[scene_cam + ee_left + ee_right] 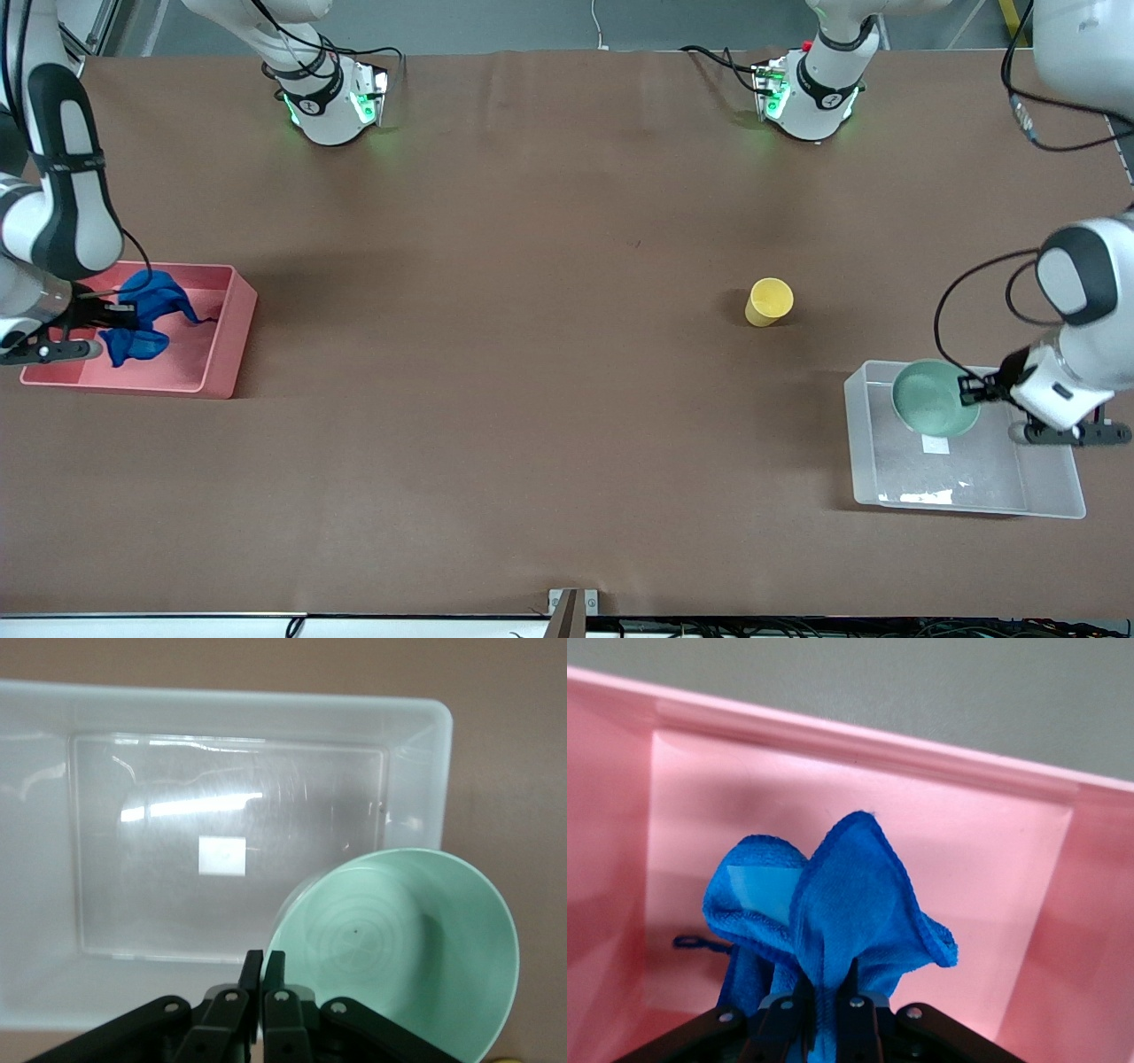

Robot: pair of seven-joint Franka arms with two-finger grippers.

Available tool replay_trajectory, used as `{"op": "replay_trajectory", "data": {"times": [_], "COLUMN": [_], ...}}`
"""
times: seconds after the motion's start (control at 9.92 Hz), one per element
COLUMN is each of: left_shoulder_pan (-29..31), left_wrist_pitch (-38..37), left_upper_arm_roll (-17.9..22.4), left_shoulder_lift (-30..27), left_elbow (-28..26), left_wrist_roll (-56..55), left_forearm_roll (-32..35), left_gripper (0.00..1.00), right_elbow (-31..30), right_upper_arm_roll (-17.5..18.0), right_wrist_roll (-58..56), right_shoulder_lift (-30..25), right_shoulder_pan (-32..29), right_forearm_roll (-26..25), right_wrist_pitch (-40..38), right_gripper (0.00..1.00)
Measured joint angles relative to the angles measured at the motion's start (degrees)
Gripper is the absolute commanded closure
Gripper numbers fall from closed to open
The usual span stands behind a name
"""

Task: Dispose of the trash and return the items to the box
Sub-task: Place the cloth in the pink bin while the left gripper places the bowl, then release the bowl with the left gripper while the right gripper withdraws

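Pincer on my left arm [973,391] is clenched on the rim of the mint-green bowl [932,398], holding it tilted over the clear box [1054,496] at the lower right of the front frame; the left wrist view shows the fingers [252,979] nipped together on the bowl's edge with the box's white label [221,855] on the floor below. My right pincer [120,312], at the left edge of the frame, grips the blue rag [146,315] over the pink bin [232,341]; from the right wrist view the cloth bunches up out of closed fingers [852,992], with the bin's floor beneath it.

I judge both arms to be at the release step. Next I'd open each pincer, perhaps lowering the bowl first so it lands flat rather than rolling on its rim.

That leaves the yellow cup [767,302], standing right of centre on the bare brown table [532,399], near the box. Nothing blocks the way to it; only the bowl's tilt worries me.
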Motion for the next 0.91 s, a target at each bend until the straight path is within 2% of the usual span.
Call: {"op": "replay_trajectory", "data": {"times": [0.1, 0.3, 0.5, 0.61, 0.71, 0.81, 0.91], "left_shoulder_pan": [0.2, 1.0, 1.2, 1.2, 1.3, 1.4, 1.4], "left_wrist_pitch": [0.0, 2.0, 6.7, 8.6, 9.3, 9.3, 9.3], "left_upper_arm_roll": [1.6, 2.4, 2.4, 2.4, 2.4, 2.4, 2.3], "left_shoulder_lift": [3.6, 8.3, 11.8, 13.4, 14.3, 14.5, 14.4], "left_elbow": [3.2, 5.9, 6.0, 5.8, 5.5, 5.2, 4.9], "left_wrist_roll": [2.6, 4.3, 4.5, 4.5, 4.5, 4.5, 4.5], "left_forearm_roll": [-1.9, -3.0, -3.9, -4.2, -4.3, -4.3, -4.3], "left_gripper": [1.00, 0.97, 0.94, 0.85, 0.70, 0.42, 0.24], "right_elbow": [-0.5, -0.7, 0.6, 3.0, 6.4, 10.2, 13.8], "right_upper_arm_roll": [0.0, 0.1, 0.1, 0.2, 0.8, 2.4, 5.1], "right_wrist_roll": [-0.1, 0.1, 1.4, 4.4, 7.9, 11.4, 15.0], "right_shoulder_lift": [1.1, 1.4, 0.5, -0.8, -2.9, -5.8, -9.0], "right_shoulder_pan": [0.0, 0.0, 0.0, 0.1, 0.1, -0.1, -0.6], "right_forearm_roll": [0.0, 1.4, 5.5, 5.9, 6.0, 6.1, 6.0], "right_wrist_pitch": [1.1, 1.6, 0.0, -4.3, -10.6, -17.0, -23.0], "right_gripper": [0.00, 0.00, 0.00, 0.00, 0.00, 0.00, 0.00]}}
